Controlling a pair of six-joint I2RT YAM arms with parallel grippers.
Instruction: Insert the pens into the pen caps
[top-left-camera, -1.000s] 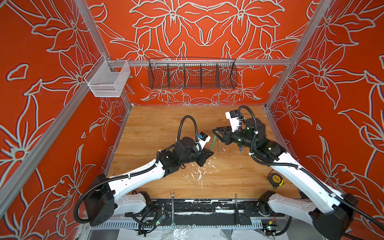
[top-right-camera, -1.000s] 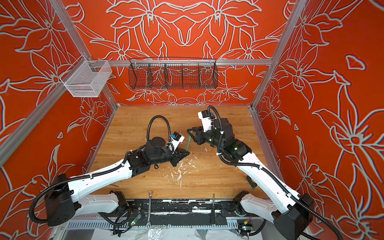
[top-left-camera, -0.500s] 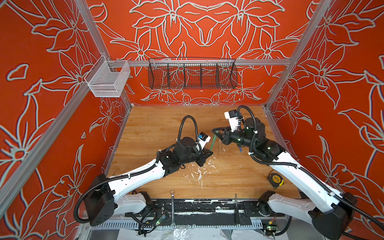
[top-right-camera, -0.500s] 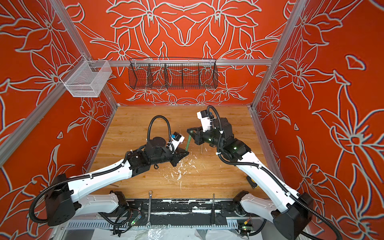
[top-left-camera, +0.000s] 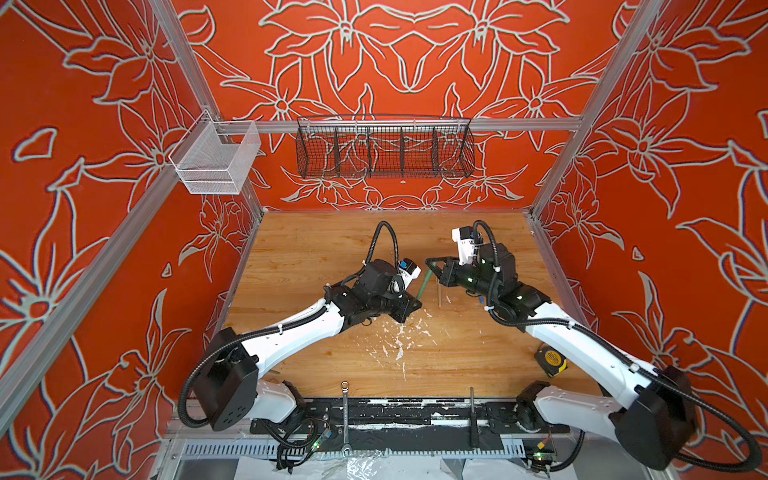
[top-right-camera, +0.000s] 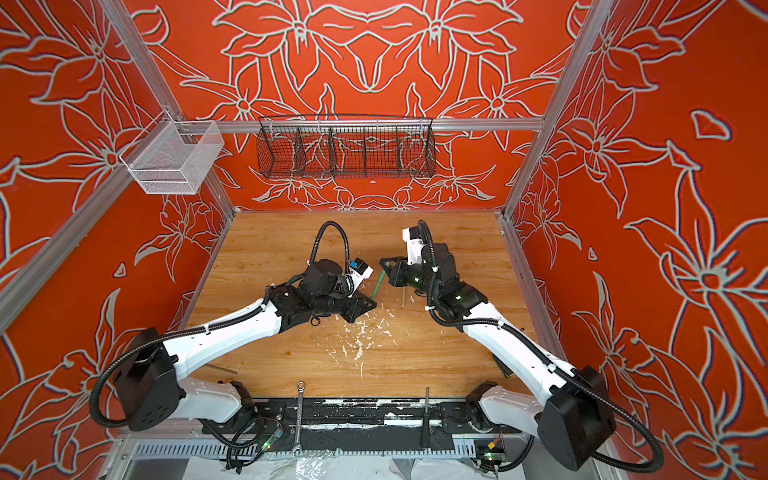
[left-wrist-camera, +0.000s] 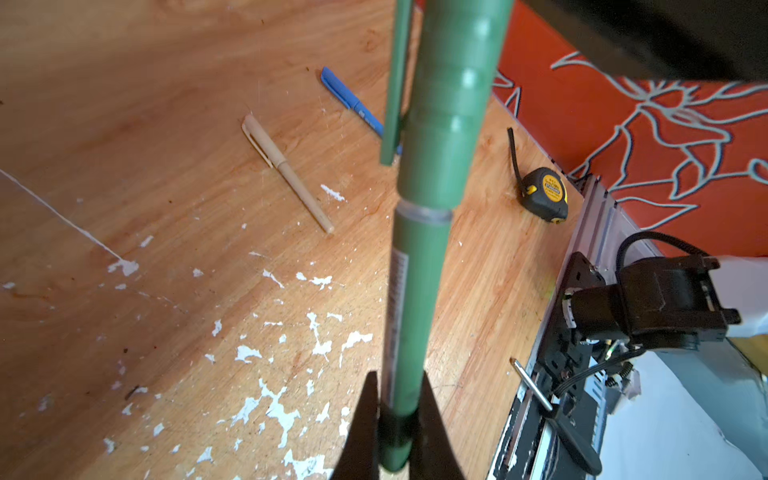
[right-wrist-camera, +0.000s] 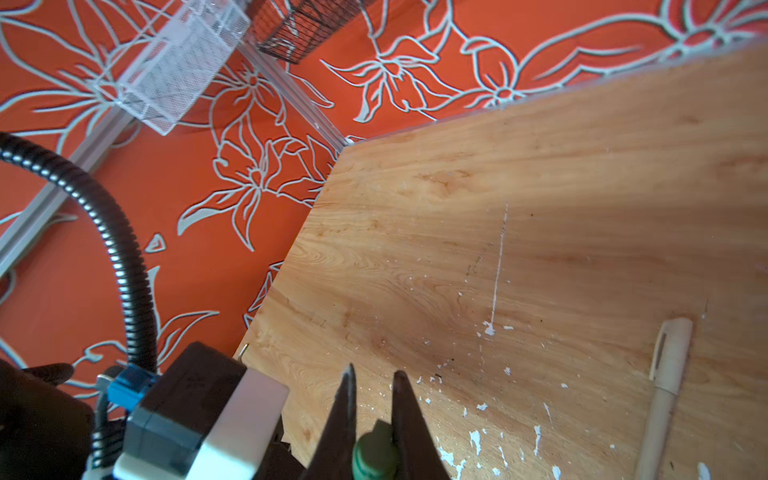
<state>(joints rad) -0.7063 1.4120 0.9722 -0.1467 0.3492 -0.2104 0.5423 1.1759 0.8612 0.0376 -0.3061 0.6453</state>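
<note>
**Green pen and green cap gripped between the two arms**

On the black rail along the near edge of the worktop (top-left-camera: 307, 249), a silver wrench (top-left-camera: 345, 409) and a dark rod (top-left-camera: 472, 415) are seen in both top views. A tape measure (top-left-camera: 550, 360) lies by the near right corner. White paint flecks (top-left-camera: 399, 345) are scattered between the near edge and the middle.

Above the middle of the worktop, the green pen (top-left-camera: 422, 286) is held tilted, clear of the surface. Its lower end is clamped by the left gripper (top-left-camera: 410, 306). This grip is seen close up in the left wrist view, where a finger presses on each side of the barrel.

The right gripper (top-left-camera: 434, 266) is closed on the green cap (left-wrist-camera: 449, 104). In the top views the cap is partly covered by that gripper. Only its rounded end between the fingers is shown in the right wrist view. Most of its length is shown in the left wrist view: it is fitted over the pen's far end, with its rim against a clear ring.

The tan pen (top-left-camera: 439, 291), capped, lies flat just to the right of the green pen and apart from it. The blue pen (left-wrist-camera: 353, 104), also capped, is shown clearly only in the left wrist view. It lies near the tan pen and is partly crossed by the green cap's clip. In the top views the right arm stands over that spot.

A black wire basket (top-left-camera: 384, 151) hangs on the far wall, and a white mesh basket (top-left-camera: 216, 162) hangs at the far left corner.
</note>
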